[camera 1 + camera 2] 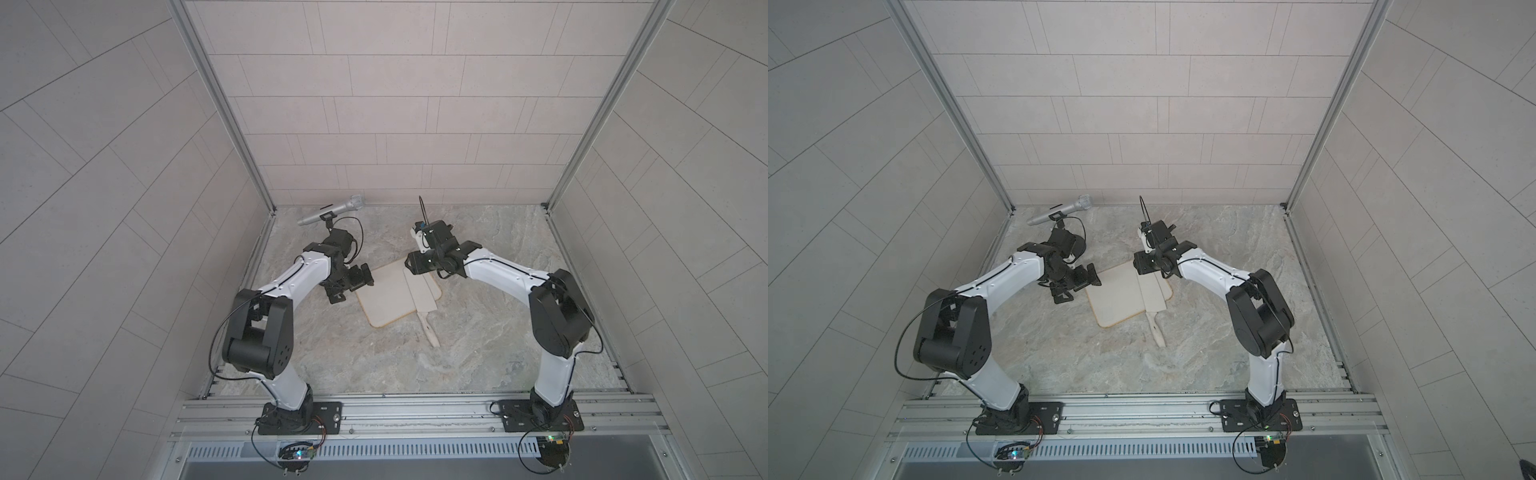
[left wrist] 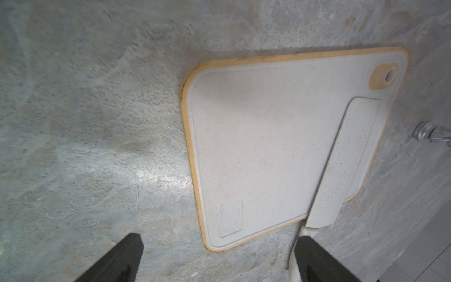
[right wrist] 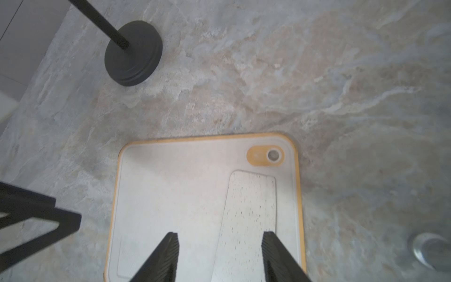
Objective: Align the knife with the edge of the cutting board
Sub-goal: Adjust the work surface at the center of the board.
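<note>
Top views, board: the cutting board [image 1: 382, 297] [image 1: 1119, 301] lies flat on the marbled table [image 1: 478, 340], in the middle between the two arms and turned a little askew.
Top views, knife: the knife [image 1: 422, 291] [image 1: 1152, 293] has its blade flat on the board's right part, running along the right rim. Its handle sticks off the near edge onto the table.
Top views, left claw: the left claw [image 1: 351, 286] [image 1: 1077, 284] hangs just beside the board's left edge, well apart from the knife.
Top views, right claw: the right claw [image 1: 415, 266] [image 1: 1142, 264] hangs over the board's far edge, above the far end of the blade. I cannot judge its fingers from here.
Top views, far left: a silver microphone [image 1: 328, 210] sits on a stand by the back wall.
Left wrist view, claw: the fingers [image 2: 117, 261] are spread wide with nothing between them but table and a corner of the board.
Left wrist view, knife: the blade lies just inside the rim on the side with the hole. The handle passes out of sight behind one finger.
Right wrist view, claw: the fingers [image 3: 166, 256] stand apart, clamped on nothing.
Right wrist view, knife: the speckled blade lies below the gap, nearer one finger. Whether that finger touches it I cannot tell.
Right wrist view, beyond: a black round stand base [image 3: 133, 53] rests on the table, apart from the board.
</note>
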Controlling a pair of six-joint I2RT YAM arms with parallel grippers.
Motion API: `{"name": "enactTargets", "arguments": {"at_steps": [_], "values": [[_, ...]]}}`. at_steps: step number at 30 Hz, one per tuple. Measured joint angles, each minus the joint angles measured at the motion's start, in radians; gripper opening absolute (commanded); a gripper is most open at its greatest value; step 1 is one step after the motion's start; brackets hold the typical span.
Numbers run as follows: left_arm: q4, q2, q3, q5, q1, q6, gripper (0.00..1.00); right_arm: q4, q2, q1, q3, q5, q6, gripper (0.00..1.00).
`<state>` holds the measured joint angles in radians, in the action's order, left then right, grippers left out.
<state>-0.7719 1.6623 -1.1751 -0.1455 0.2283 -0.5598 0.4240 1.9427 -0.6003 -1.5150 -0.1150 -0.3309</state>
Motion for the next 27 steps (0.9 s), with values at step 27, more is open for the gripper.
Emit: {"name": "enactTargets", "arguments": {"at_steps": [27], "values": [[0.0,-0.027,0.0,-0.043,0.0,0.01,1.0,0.463,0.697,0.038,-0.984,0.136,0.098,0.0]]}}
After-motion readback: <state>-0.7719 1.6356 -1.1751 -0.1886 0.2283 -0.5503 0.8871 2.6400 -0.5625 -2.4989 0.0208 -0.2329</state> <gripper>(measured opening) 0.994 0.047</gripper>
